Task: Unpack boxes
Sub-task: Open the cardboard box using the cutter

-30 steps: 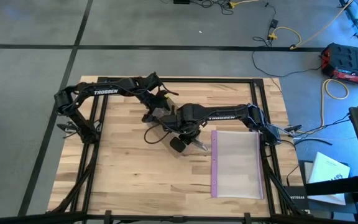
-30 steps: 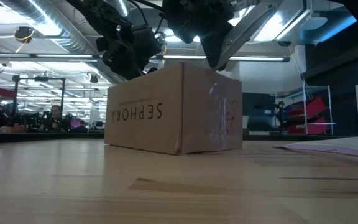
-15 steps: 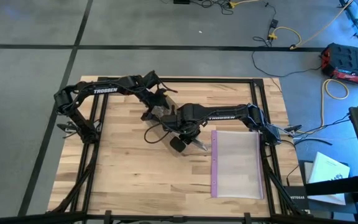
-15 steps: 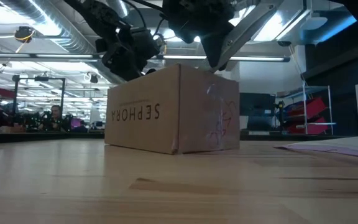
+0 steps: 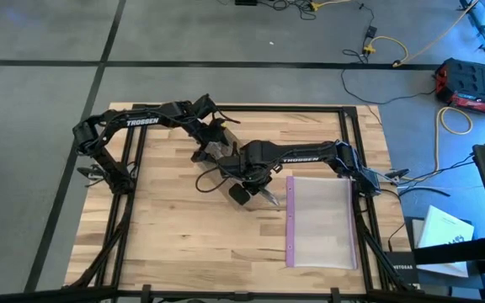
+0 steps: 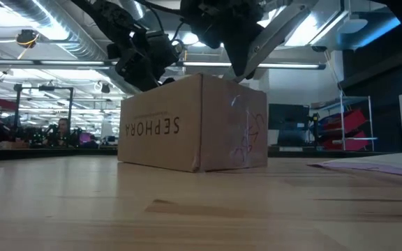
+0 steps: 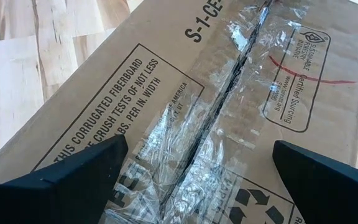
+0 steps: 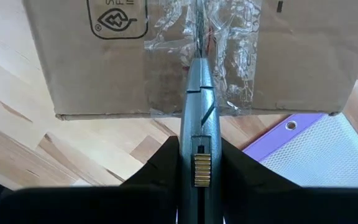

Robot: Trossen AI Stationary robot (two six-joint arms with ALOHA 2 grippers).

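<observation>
One brown cardboard box (image 6: 187, 125) rests flat on the wooden table, its "SEPHORA" lettering upside down and its taped seam (image 7: 229, 81) on top. The arms hide most of it in the high view. My left gripper (image 7: 199, 149) hovers open just above the box's top, one finger on each side of the seam and touching nothing. My right gripper (image 8: 199, 146) stands above the box's other end, pointing down and shut on a grey knife-like tool (image 8: 199, 99). The tool's tip (image 8: 197, 61) is at the seam. My right gripper pinches the tool's handle (image 8: 199, 163) between its two fingers, which come from above. The tool runs on past the fingertips and slants down (image 6: 253, 56). Its tip meets the tape on the box's top, near the end edge. The tool is clear of the table.
A clear plastic bag with a purple zip edge (image 5: 320, 220) lies flat on the table's right part, close beside the box. Bare wood lies toward the near edge (image 5: 192, 244). A black frame borders the table (image 5: 352, 151).
The box has turned slightly on the table, so its taped end face shows a little differently in the low view. Both grippers stay where they were, with their openings unchanged.
</observation>
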